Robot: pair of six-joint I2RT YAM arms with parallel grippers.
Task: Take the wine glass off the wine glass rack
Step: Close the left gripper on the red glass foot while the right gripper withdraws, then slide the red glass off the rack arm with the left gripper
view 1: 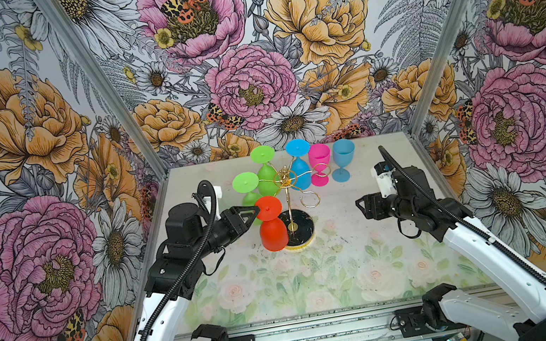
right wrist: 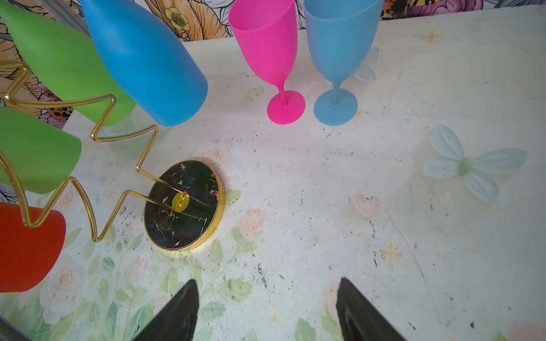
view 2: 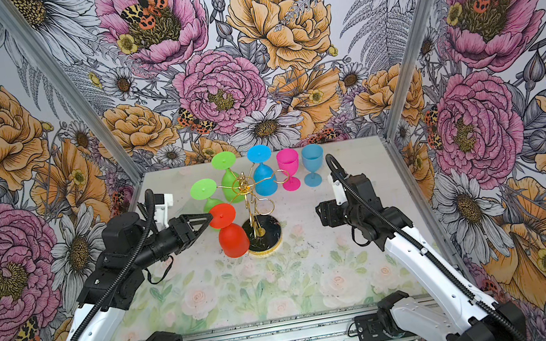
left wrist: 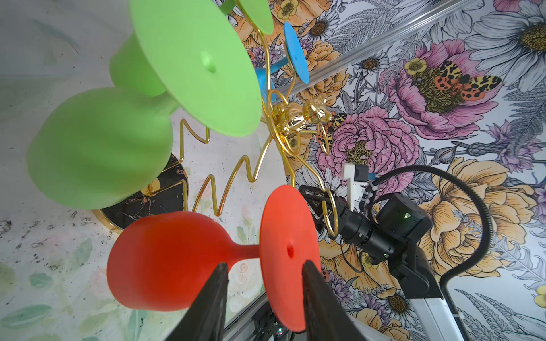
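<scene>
While red wine glass [view 1: 272,229] hangs inverted on near-left hook of wine glass rack [view 1: 289,209], left gripper [left wrist: 263,262] sits part-open astride its foot, gripping nothing yet. Pinch foot squarely, slide outward along hook, avoid tugging rack. Spare right gripper [right wrist: 268,280] open, empty, right of rack.

A pink glass [view 1: 319,158] and a pale blue glass [view 1: 343,153] are seen standing upright, just beside each other, at the far side of the table [view 1: 353,262], right of its middle. The tabletop is covered with a faded print of roses and leaves and is speckled with dark marks. A pale blue butterfly [right wrist: 466,165] is printed on it. The space is enclosed by flowered wallpaper [view 1: 250,82], framed by metal posts [view 1: 101,83]. A metal rail [view 1: 327,333] is fixed along the near edge.
</scene>
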